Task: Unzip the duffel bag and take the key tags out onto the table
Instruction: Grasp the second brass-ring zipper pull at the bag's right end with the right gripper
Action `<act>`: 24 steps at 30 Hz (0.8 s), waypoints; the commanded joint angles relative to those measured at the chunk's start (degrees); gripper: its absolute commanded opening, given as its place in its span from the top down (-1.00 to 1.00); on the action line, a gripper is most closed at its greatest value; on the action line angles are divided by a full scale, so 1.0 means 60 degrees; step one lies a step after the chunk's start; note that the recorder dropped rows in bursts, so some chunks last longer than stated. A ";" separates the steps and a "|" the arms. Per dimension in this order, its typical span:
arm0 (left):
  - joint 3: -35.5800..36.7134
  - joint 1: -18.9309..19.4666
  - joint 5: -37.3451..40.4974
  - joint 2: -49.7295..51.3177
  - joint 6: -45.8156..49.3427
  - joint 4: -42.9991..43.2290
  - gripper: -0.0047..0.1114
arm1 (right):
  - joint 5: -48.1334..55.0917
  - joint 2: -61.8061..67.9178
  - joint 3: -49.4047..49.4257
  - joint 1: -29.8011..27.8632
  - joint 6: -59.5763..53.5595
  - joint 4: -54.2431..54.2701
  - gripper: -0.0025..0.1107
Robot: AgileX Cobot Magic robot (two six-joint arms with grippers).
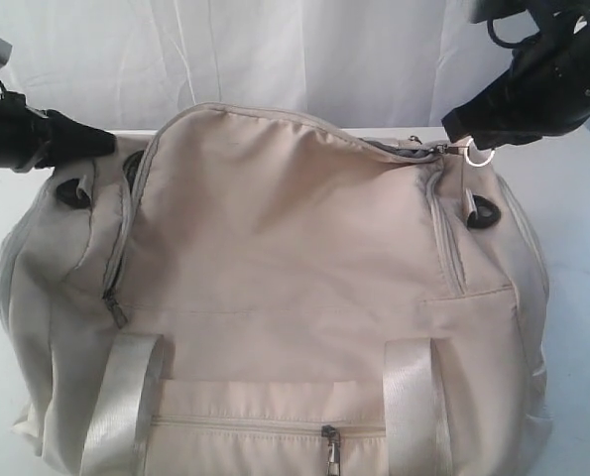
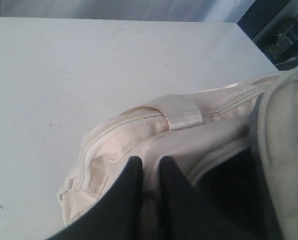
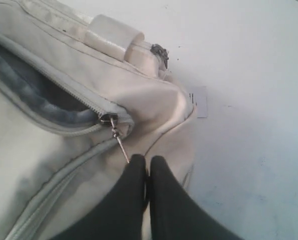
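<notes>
Clenched on the zipper pull at the far right edge of the duffel bag: right gripper. Pinching bag fabric at the left edge: left gripper. Open table beyond.

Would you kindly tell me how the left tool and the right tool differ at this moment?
The left tool pinches fabric of the duffel bag; the right tool pinches the zipper pull. The left tool's jaws stand slightly apart with fabric between; the right tool's jaws meet. Both are black, at opposite ends of the bag.
</notes>
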 commanded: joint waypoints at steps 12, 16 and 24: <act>-0.2789 0.0689 -0.1297 -0.0073 -0.0058 -0.1794 -0.12 | -0.0648 -0.0109 0.0056 -0.0116 -0.0142 0.0084 0.96; -0.3085 -0.0399 -0.1297 -0.0073 -0.0128 -0.0998 -0.12 | -0.0881 -0.0109 0.0056 -0.0116 -0.0142 0.0338 0.96; -0.3318 -0.1910 0.1687 0.0087 0.0468 0.0212 -0.12 | -0.0822 -0.0109 0.0056 -0.0116 -0.0142 0.0448 0.96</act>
